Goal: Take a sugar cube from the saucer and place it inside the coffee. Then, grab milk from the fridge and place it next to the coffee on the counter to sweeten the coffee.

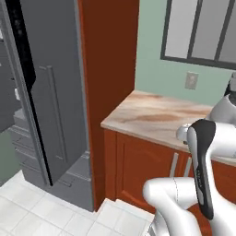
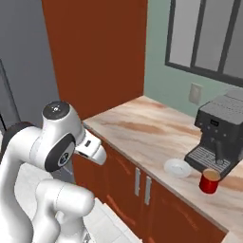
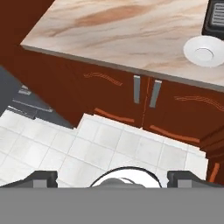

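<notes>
At the bottom of the hand view the gripper (image 3: 111, 177) hangs over white floor tiles (image 3: 109, 144) with its jaws spread wide and nothing between them, well short of the counter (image 3: 131, 35). Just ahead run the red-brown cabinet doors (image 3: 144, 94) with their silver handles, and above them the counter's front edge. That edge looks like the risk: coming down from this height, the hand could clip the lip or the handles if it sinks too near the doors. Further back the saucer (image 2: 177, 167) sits close to the front edge, looking bare from here; I cannot make out a sugar cube on it, too small to tell. Just beside it stands the coffee (image 2: 209, 181), a red mug touching the foot of the coffee machine (image 2: 220, 137). Tight corner there, so a wide swing could knock the mug or slop it. To the left the marbled top is bare, good room for setting things down. Farthest off, the fridge (image 1: 50, 106) stands with its door (image 1: 41, 115) swung out, and beside it a tall wooden panel (image 1: 108, 69) narrows the way in. I can't spot the milk inside from these angles.
</notes>
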{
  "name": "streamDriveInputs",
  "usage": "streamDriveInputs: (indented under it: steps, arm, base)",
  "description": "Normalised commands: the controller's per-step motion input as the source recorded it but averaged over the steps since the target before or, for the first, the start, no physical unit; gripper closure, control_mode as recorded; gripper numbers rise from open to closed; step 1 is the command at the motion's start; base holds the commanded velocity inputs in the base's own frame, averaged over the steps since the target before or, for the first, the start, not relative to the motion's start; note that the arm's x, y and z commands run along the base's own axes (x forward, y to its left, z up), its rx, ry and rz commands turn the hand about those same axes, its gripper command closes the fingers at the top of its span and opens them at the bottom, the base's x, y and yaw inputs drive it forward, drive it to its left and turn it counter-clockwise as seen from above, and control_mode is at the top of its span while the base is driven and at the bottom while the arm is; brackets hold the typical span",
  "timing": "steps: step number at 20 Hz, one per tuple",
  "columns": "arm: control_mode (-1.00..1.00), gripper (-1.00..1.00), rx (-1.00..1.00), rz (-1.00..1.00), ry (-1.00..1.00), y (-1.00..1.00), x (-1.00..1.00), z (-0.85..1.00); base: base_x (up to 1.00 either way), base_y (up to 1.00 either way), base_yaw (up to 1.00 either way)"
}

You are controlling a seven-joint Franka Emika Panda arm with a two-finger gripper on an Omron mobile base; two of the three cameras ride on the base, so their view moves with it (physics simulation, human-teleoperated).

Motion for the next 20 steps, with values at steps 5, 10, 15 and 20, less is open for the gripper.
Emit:
streamDriveInputs:
  steps: [5,10,15,20]
  arm:
    - [1.00,-1.00,0.00,0.00,0.00,0.00,0.00,0.00]
    - [1.00,-1.00,0.00,0.00,0.00,0.00,0.00,0.00]
    - [1.00,-1.00,0.00,0.00,0.00,0.00,0.00,0.00]
    - [1.00,-1.00,0.00,0.00,0.00,0.00,0.00,0.00]
  base:
    - [-0.30,0.69,0.51]
    - [0.08,0.99,0.38]
    - [0.64,1.00,0.26]
    - [0.88,1.00,0.16]
